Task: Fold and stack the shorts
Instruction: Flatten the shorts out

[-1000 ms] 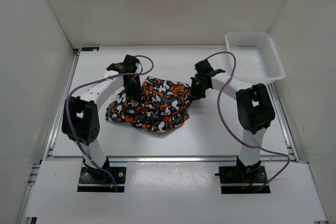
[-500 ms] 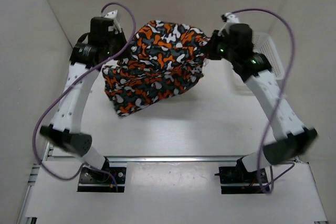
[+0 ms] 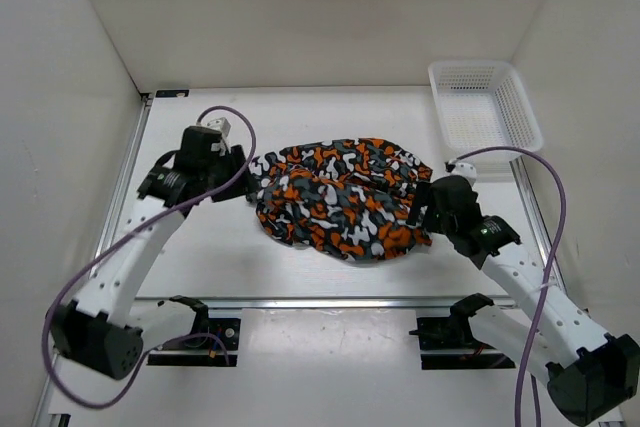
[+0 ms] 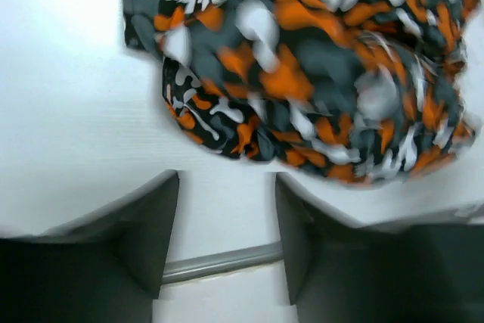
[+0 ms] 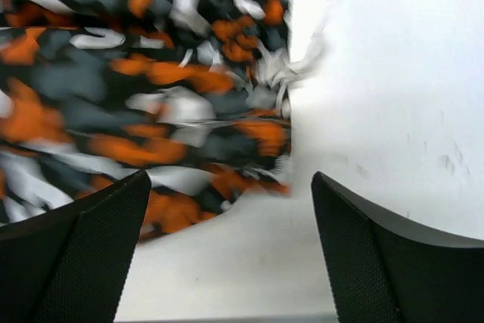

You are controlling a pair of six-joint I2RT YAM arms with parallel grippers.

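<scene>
Between the two sets of jaws, on the white bench [image 3: 330,122], the soft thin shorts in orange, black, grey and white camouflage print [image 3: 345,197] are seen lying in a rumpled, roughly oval heap.

Left jaws: released. The two dark fingers [image 4: 144,225] are spread apart and nothing is gripped between them. The shorts [image 4: 302,73] are seen just ahead of the fingertips, with a strip of bare bench between cloth and tips.

Right jaws: likewise released. The black fingers [image 5: 83,247] are set wide and nothing is held. The cloth [image 5: 136,73] is found ahead and to the left of that gap, its edge blurred.

From overhead, the left jaws are placed at the heap's left end and the right jaws at its right end, each just beside the fabric; contact cannot be told from that view.

A white mesh plastic basket [image 3: 520,127] is noted well beyond the right jaws, at the far right corner of the bench, well apart from the shorts.
</scene>
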